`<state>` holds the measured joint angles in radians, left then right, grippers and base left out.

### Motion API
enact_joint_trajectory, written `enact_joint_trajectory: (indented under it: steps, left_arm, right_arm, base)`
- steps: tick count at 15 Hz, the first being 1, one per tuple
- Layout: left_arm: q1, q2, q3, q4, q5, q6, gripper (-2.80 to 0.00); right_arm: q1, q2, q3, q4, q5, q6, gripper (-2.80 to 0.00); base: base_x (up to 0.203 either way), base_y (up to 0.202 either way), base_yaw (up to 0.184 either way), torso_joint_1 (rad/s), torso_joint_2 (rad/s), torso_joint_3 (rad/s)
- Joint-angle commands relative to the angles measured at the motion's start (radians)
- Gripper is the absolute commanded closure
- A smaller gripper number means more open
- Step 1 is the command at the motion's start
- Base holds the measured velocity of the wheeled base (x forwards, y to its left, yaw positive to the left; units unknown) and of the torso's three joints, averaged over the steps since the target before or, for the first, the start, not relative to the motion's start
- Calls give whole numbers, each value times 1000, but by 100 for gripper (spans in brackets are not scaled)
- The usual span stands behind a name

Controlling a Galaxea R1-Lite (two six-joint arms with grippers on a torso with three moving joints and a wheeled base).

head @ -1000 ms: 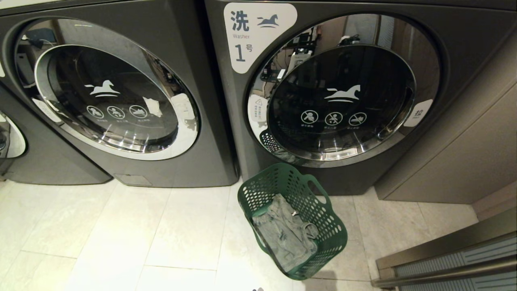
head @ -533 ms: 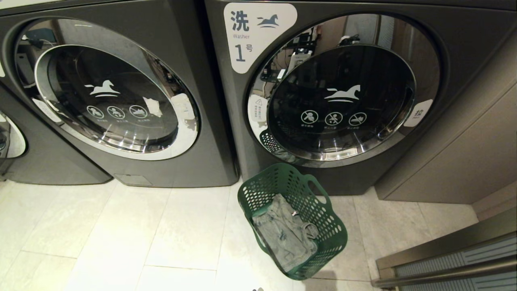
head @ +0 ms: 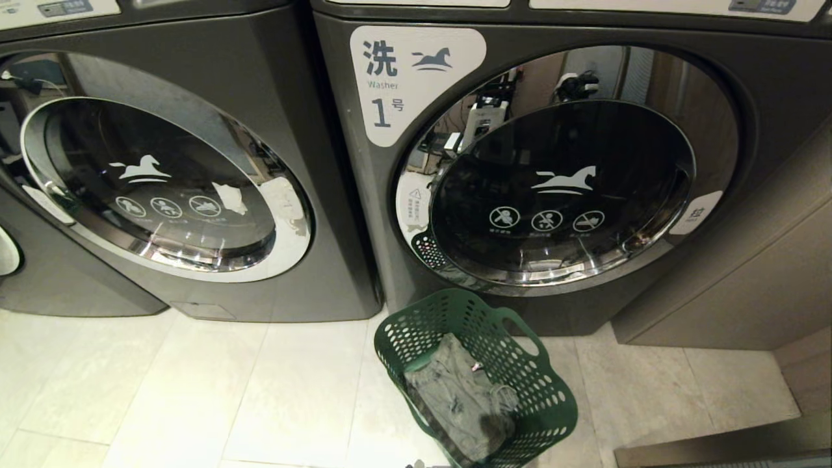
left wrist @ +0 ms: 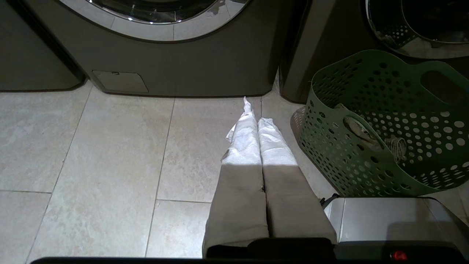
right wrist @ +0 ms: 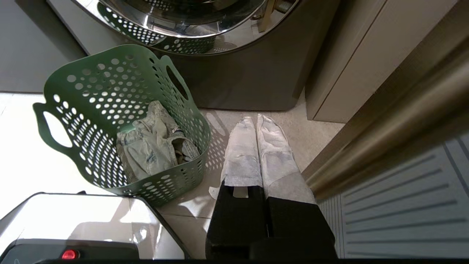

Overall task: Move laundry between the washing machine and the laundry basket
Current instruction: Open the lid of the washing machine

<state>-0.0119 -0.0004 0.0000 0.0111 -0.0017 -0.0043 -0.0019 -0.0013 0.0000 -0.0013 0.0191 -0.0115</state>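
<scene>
The laundry basket (head: 549, 396), dark green with round holes, stands on the tiled floor in front of the right-hand machine. The laundry (head: 455, 396), a faded grey-green denim garment, lies crumpled inside it (right wrist: 154, 146). The washing machine (head: 162, 188) is the dark grey front-loader on the right, its chrome-ringed door closed. Neither arm shows in the head view. My left gripper (left wrist: 256, 113) hangs shut and empty over the floor to the left of the basket (left wrist: 366, 146). My right gripper (right wrist: 256, 121) hangs shut and empty to the right of the basket (right wrist: 91, 91).
The machine labelled 1 (head: 552, 195) stands directly behind the basket, door closed. A third machine's edge (head: 6, 253) shows at far left. A beige cabinet (head: 747, 273) and a grooved metal rail (right wrist: 403, 183) bound the right side. My silver base (left wrist: 384, 220) sits near the basket.
The whole head view has shifted: machines and basket sit lower and slightly larger in it, so the camera moved. Basket, laundry and doors keep their places.
</scene>
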Motion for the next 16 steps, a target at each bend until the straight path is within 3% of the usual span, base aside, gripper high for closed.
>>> enact_joint_trajectory:
  steps: [1, 11, 13, 16]
  left_arm:
    - [0, -3, 0, 0, 0, 0, 0]
    - [0, -3, -15, -31, 8, 13, 0]
    - [0, 4, -162, 4, 17, 18, 0]
    - [-4, 144, -535, 196, 37, 21, 0]
  right_arm:
    - [-1, 0, 0, 0, 1, -1, 0]
    - [0, 0, 0, 0, -2, 5, 0]
    - [0, 0, 0, -1, -2, 5, 0]
    - [0, 0, -1, 0, -2, 5, 0]
  base:
    - [0, 0, 0, 0, 0, 0]
    - [0, 0, 0, 0, 0, 0]
    - [0, 0, 0, 0, 0, 0]
    - [0, 0, 0, 0, 0, 0]
